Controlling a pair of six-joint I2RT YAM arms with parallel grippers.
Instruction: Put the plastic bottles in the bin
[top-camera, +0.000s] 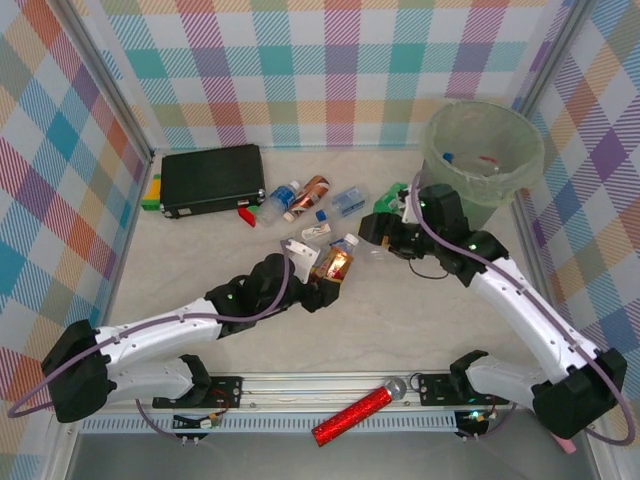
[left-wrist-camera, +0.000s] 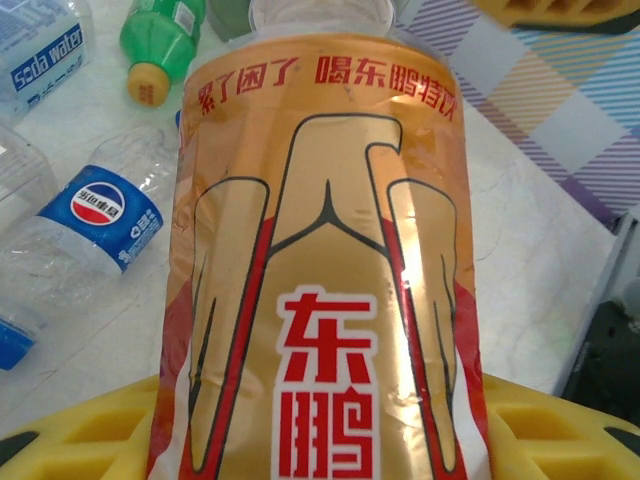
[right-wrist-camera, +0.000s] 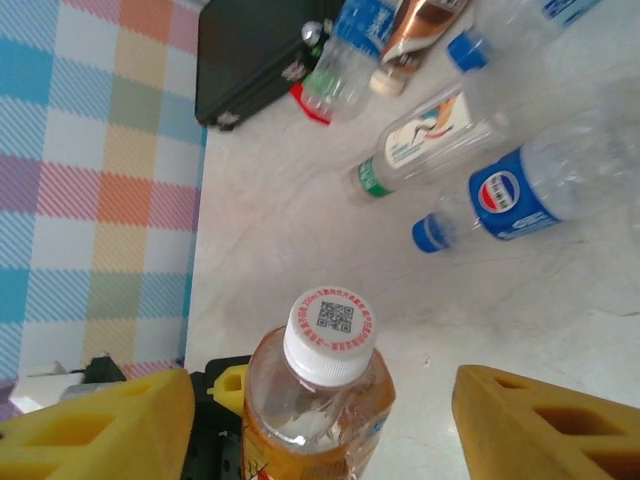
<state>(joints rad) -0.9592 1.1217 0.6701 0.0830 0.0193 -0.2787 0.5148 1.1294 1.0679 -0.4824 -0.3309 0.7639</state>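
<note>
At the middle of the worktop (top-camera: 400, 320), the left tool (left-wrist-camera: 320, 440) is clamped on the gold-labelled bottle (left-wrist-camera: 320, 250). The right tool (right-wrist-camera: 322, 415) stands apart around its white cap (right-wrist-camera: 330, 335). The bin (top-camera: 515, 180) sits at the far right corner.

White-capped gold-labelled bottle (top-camera: 337, 265) being held at centre of desk (top-camera: 400, 330).
Other bottles (top-camera: 300, 200) lying behind it; bin (top-camera: 500, 195) standing far right.

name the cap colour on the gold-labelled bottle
White cap, with a printed code on top; the right wrist view shows it best.
</note>
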